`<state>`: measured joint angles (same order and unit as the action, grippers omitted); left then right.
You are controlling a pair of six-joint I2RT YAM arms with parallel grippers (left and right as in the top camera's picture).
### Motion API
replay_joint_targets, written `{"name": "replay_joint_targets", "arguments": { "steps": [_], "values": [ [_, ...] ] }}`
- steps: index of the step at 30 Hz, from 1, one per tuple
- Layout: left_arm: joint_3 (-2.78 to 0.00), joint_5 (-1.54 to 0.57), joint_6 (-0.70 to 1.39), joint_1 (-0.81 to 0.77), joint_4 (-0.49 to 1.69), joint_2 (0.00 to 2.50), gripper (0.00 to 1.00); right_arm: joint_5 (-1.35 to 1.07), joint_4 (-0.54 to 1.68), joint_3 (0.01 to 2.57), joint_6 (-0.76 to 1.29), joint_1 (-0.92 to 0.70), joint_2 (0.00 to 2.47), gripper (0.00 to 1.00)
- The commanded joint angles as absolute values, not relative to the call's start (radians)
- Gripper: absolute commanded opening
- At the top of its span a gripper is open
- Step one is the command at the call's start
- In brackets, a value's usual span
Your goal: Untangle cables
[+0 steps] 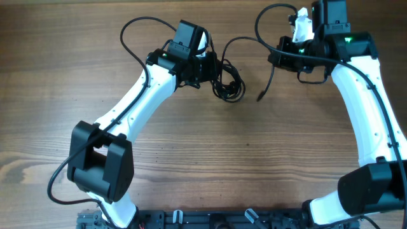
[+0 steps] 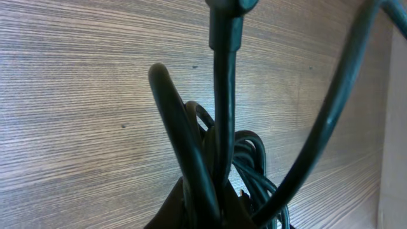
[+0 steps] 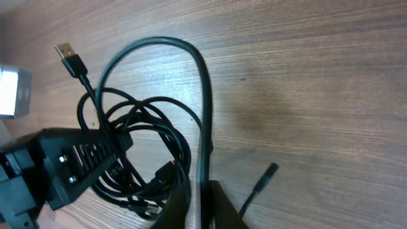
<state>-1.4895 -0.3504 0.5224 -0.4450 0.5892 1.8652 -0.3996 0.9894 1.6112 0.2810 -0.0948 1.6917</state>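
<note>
The cables are thin black cords in a coiled knot [image 1: 229, 86] at the table's upper middle. My left gripper [image 1: 215, 69] is shut on the knot's left side; in the left wrist view the cords [image 2: 219, 159] run up from between its fingers [image 2: 213, 207]. One cord [image 1: 245, 39] arcs from the knot to my right gripper [image 1: 278, 56], which is slightly open around it. Its plug end [image 1: 261, 97] hangs down to the table. In the right wrist view the cord [image 3: 205, 108] passes between the fingers [image 3: 202, 203], with the knot [image 3: 137, 149] and a USB plug [image 3: 68, 58] to the left.
Both white arms reach in from the front, the left arm [image 1: 137, 105] diagonally and the right arm [image 1: 365, 102] along the right side. Thicker arm wires loop above each wrist [image 1: 137, 28]. The table is bare wood [image 1: 254, 165].
</note>
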Motion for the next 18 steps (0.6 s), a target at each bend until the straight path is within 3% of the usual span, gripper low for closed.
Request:
{"name": "replay_joint_targets", "arguments": {
  "steps": [1,3,5,8,12,18],
  "values": [
    [-1.491,-0.37,0.536,-0.441,0.588,1.846,0.04,-0.353,0.968,1.629,0.292,-0.085,1.703,0.42],
    [-1.491,-0.37,0.536,-0.441,0.591,1.846,0.04,-0.354,0.958,1.629,0.313,-0.08,1.703,0.63],
    [-1.491,-0.37,0.542,-0.442,0.597,1.846,0.04,-0.355,0.958,1.629,0.336,-0.077,1.703,0.68],
    [-1.491,-0.37,0.632,-0.441,0.617,1.846,0.04,-0.36,0.971,1.629,0.339,-0.077,1.703,0.68],
    [-1.491,-0.378,0.913,-0.439,0.648,1.846,0.04,-0.414,1.016,1.629,0.278,-0.081,1.703,0.67],
    [-1.491,-0.594,1.255,-0.38,0.603,1.846,0.04,-0.446,1.121,1.629,0.17,-0.081,1.703,0.63]
  ]
}}
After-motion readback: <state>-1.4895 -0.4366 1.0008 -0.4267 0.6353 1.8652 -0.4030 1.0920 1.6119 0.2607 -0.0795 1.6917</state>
